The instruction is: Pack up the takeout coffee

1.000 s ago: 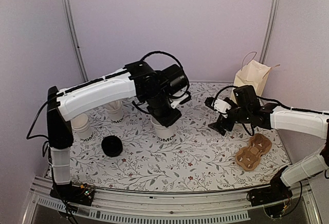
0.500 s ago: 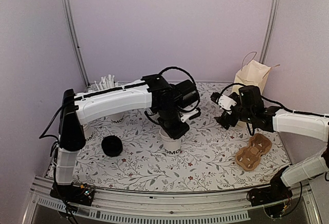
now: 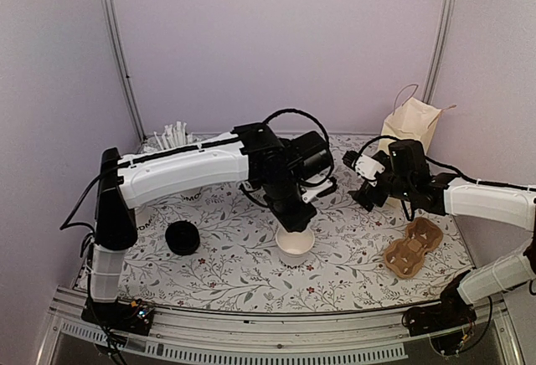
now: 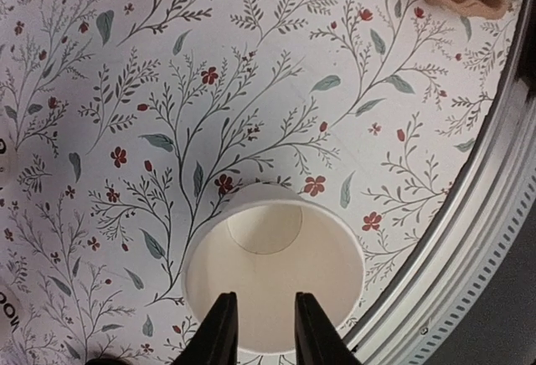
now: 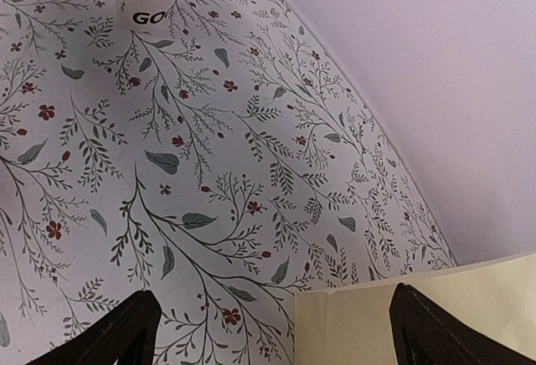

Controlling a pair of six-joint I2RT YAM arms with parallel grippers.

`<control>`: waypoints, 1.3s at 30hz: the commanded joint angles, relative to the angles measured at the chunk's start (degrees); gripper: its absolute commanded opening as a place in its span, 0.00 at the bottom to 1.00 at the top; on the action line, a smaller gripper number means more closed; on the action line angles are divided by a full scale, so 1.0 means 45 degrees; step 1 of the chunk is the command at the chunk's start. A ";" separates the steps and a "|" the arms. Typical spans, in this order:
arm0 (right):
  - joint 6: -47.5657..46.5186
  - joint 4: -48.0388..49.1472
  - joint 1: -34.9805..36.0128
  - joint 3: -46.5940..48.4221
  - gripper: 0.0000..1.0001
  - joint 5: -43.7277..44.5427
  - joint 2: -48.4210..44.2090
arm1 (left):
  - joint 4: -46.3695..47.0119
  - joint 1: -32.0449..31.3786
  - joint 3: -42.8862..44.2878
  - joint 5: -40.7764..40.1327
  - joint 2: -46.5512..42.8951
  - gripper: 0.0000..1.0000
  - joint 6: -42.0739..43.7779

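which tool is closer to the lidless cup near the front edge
Left. The left tool is directly above the lidless cup, fingers over its rim; the right tool is well off to its right, by the paper bag.

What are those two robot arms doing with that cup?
They are packing a takeout coffee. The left end effector hovers just over a small white paper cup that stands open on the flowered table, fingers a little apart. The round black plastic lid lies on the table to the left, not on the cup. The right end effector is open near the tan paper bag, holding nothing. The brown cardboard cup carrier has no cup in it.
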 commanded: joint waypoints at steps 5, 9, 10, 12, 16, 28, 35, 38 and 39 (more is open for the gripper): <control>0.0056 0.0030 -0.0064 -0.0025 0.99 -0.0311 0.0008 | 0.0308 -0.0048 -0.1944 -0.2066 -0.2968 0.41 -0.1108; 0.0066 -0.0011 -0.0064 -0.0013 0.99 -0.0399 -0.0063 | 0.0402 0.0952 -0.4957 -0.3046 -0.4880 0.44 -0.3858; 0.0059 -0.0012 -0.0064 -0.0011 0.99 -0.0421 -0.0055 | 0.0433 0.1288 -0.5767 -0.3067 -0.5402 0.44 -0.4513; 0.0056 -0.0012 -0.0064 0.0007 0.99 -0.0476 -0.0054 | 0.0497 0.2010 -0.7341 -0.3281 -0.6540 0.47 -0.5635; 0.0066 -0.0012 -0.0064 0.0018 0.99 -0.0614 -0.0085 | 0.0609 0.3286 -1.0128 -0.4029 -0.8899 0.54 -0.7118; 0.0134 -0.0403 -0.0063 0.0067 0.99 -0.0891 -0.0163 | 0.3113 0.6983 -1.4062 -0.3134 -1.0723 0.60 -0.6554; 0.0096 -0.0539 -0.0063 0.0067 0.99 -0.1046 -0.0086 | 0.4047 0.7842 -1.4457 -0.2139 -0.9767 0.46 -0.5718; 0.0088 -0.0565 -0.0064 0.0067 0.99 -0.1051 -0.0090 | 0.4203 0.7962 -1.4495 -0.1970 -0.9228 0.42 -0.5526; 0.0080 -0.0567 -0.0064 0.0067 0.99 -0.1045 -0.0072 | 0.4213 0.7992 -1.4486 -0.2037 -0.9042 0.41 -0.5491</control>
